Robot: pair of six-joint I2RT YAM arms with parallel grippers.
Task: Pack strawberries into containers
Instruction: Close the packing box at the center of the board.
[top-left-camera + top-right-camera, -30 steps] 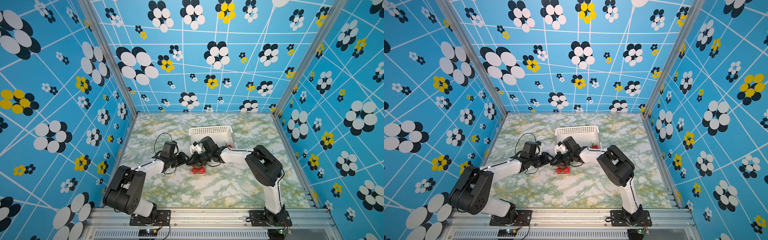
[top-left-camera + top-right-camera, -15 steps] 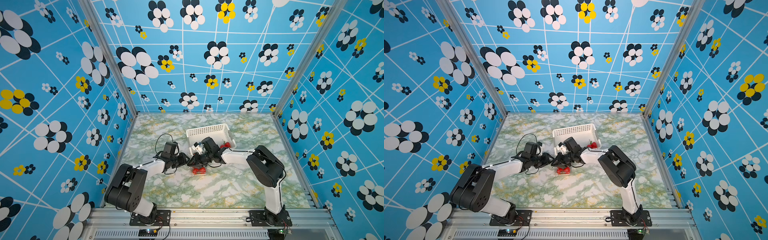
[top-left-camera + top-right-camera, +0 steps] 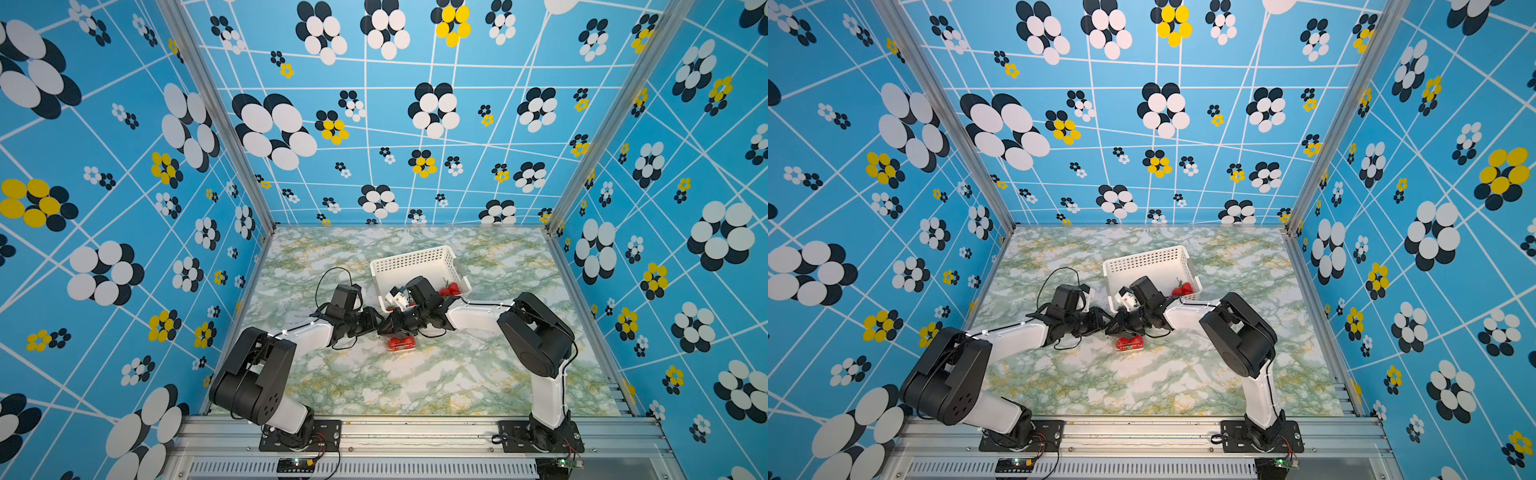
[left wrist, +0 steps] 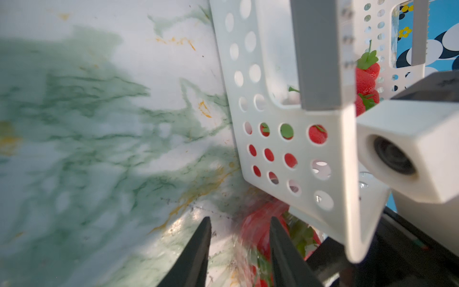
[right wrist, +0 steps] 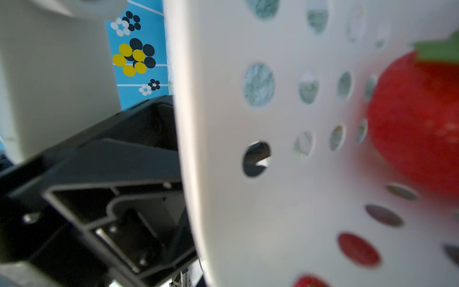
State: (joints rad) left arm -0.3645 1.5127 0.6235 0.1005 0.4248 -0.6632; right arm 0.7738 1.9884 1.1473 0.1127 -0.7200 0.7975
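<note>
Spanning the enclosure floor, a marbled table is seen beneath both grippers. A white perforated basket is set just beyond the fingertips, its wall close against the right gripper. That gripper's fingers are hidden, so their state cannot be told. The black fingers of the left gripper are held apart. A clear container is seen between and just past them, and contact cannot be judged. Packed strawberries are held inside it. Loose strawberries are left in the basket, farther beyond the fingertips.
</note>
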